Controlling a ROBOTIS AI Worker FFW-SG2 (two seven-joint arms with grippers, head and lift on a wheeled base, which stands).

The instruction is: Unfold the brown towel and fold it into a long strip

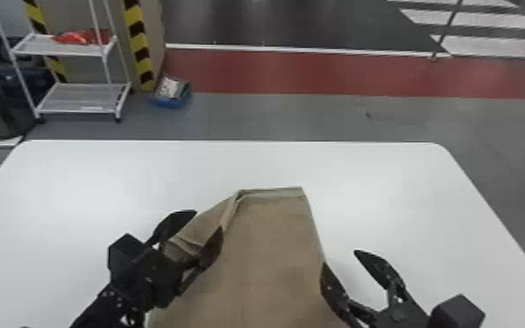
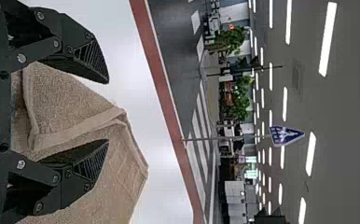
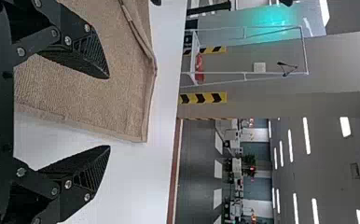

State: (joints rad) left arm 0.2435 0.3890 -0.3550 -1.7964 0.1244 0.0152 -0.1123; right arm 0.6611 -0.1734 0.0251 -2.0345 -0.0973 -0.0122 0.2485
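"Two claws, both open, nothing clamped. Where's the towel [image 1: 274, 244]?"

"Flat on the white table [image 1: 78, 183], in front of the robot, running down between the claws. Far edge [image 1: 272, 192] is short and fairly straight, left side bunched into a loose flap [image 1: 200, 224]."

"Left claw [image 1: 207, 220]?"

"Fingers wide apart, straddling that flap. Outer finger [image 1: 176, 224] on the table side, inner finger [image 1: 211, 249] over the main cloth. Looks placed so closing would catch the loose layers together."

"Why there?"

"My guess, the flap is what spoils the shape. It needs opening out before any strip fold."

"Right claw [image 1: 340, 258]?"

"Spread wide too, empty. Inner finger [image 1: 333, 285] at the towel's right edge [image 1: 312, 227], outer finger [image 1: 377, 268] out over bare table. Wrist view has that edge passing between them."

"So it could pinch the edge?"

"Probably, or press it down while the left works. Can't tell if either finger touches cloth."

"Stage?"

"Early, I'd say. Unfolding isn't done, no long strip made."

"Risk?"

"Left grabs too many layers and drags the whole towel, or takes one layer and leaves the crease. Thick, soft cloth, should grip fine but hold its wrinkles. Next, shut the left on the flap, then spread it outward."
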